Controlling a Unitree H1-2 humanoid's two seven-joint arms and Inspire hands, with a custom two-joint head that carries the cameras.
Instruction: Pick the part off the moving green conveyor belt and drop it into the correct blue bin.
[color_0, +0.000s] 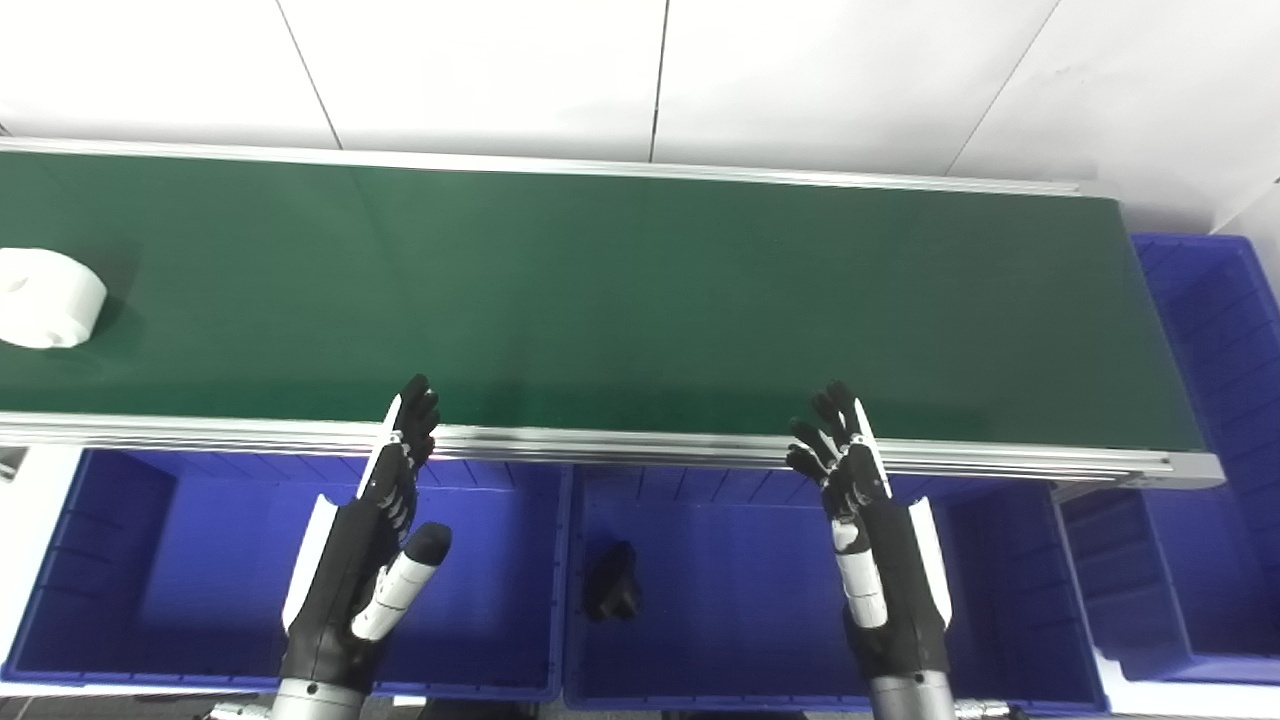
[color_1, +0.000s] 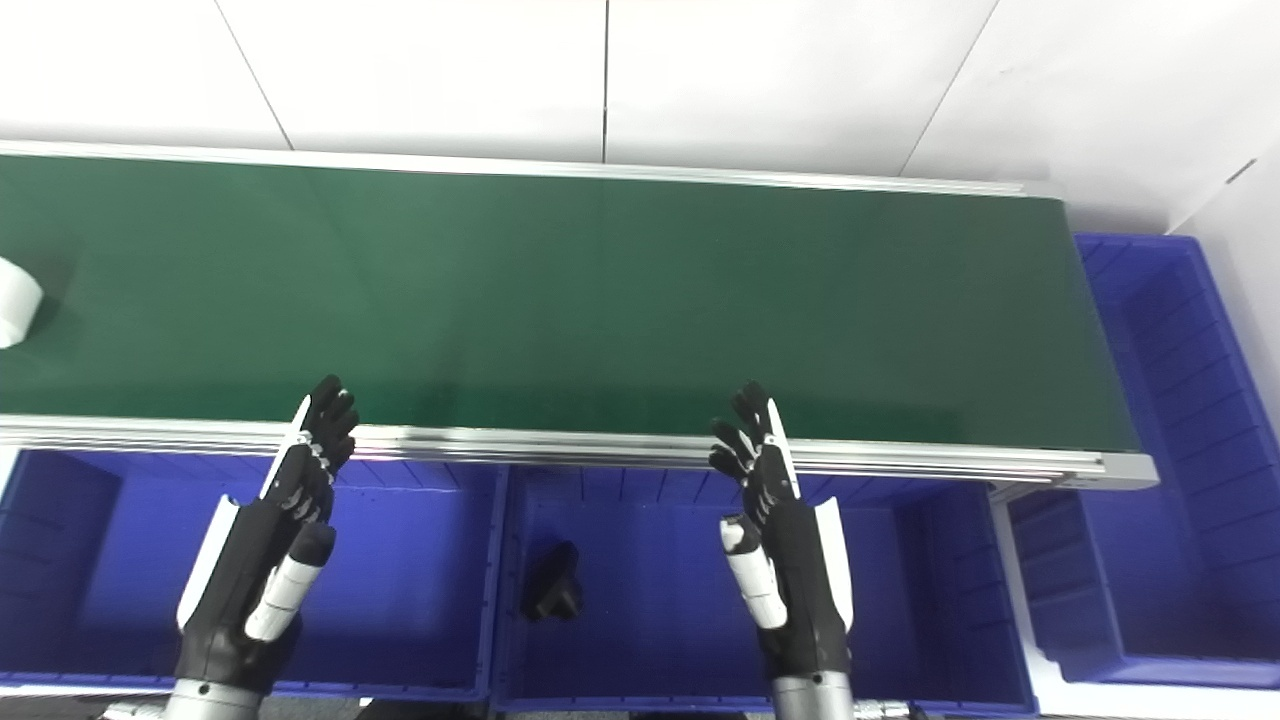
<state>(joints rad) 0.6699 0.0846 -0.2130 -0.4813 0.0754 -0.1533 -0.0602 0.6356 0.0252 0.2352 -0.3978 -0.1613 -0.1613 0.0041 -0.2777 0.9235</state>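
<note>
A white rounded part (color_0: 45, 297) lies on the green conveyor belt (color_0: 620, 300) at its far left edge. My left hand (color_0: 375, 540) is open and empty, held above the left blue bin (color_0: 200, 560), fingertips at the belt's near rail. My right hand (color_0: 865, 520) is open and empty above the middle blue bin (color_0: 720, 600), also reaching to the rail. A black part (color_0: 612, 580) lies in the middle bin.
A metal rail (color_0: 620, 445) edges the belt's near side. A third blue bin (color_0: 1210, 420) stands past the belt's right end and wraps round to the front right. A white wall stands behind the belt.
</note>
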